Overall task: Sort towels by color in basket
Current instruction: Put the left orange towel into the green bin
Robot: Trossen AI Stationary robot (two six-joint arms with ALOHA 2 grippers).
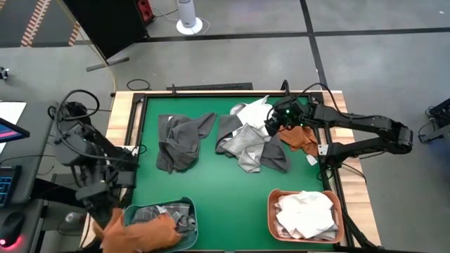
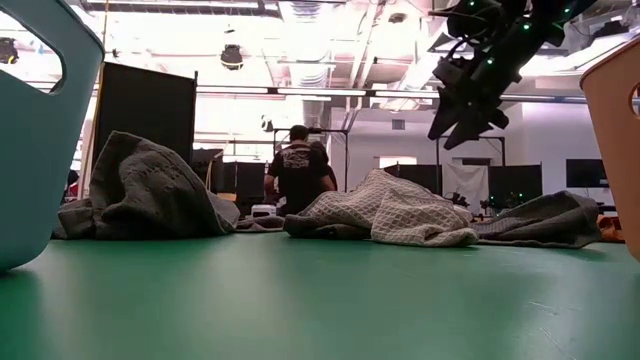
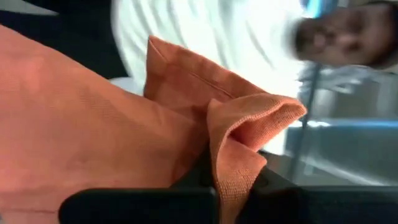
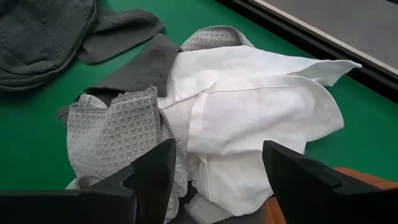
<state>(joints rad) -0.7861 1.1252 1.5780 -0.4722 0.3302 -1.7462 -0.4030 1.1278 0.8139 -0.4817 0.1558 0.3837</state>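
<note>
Right gripper (image 4: 211, 177) hovers part open, empty, directly above the crumpled white cloth towel (image 4: 249, 118) in the table's far-right pile. Left gripper (image 3: 236, 186), clamped on a rust orange towel (image 3: 93, 124), is held up just left of the teal plastic basket (image 1: 188, 205), at the near side.

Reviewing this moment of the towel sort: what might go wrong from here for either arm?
1. The open right claw hovers over the white towel, which overlaps the light grey waffle towel; closing could lift both.
2. An orange towel lies right beside that pile and may get snagged.
3. The left claw is shut on an orange towel at the teal basket edge; released there, it could land outside.
</note>
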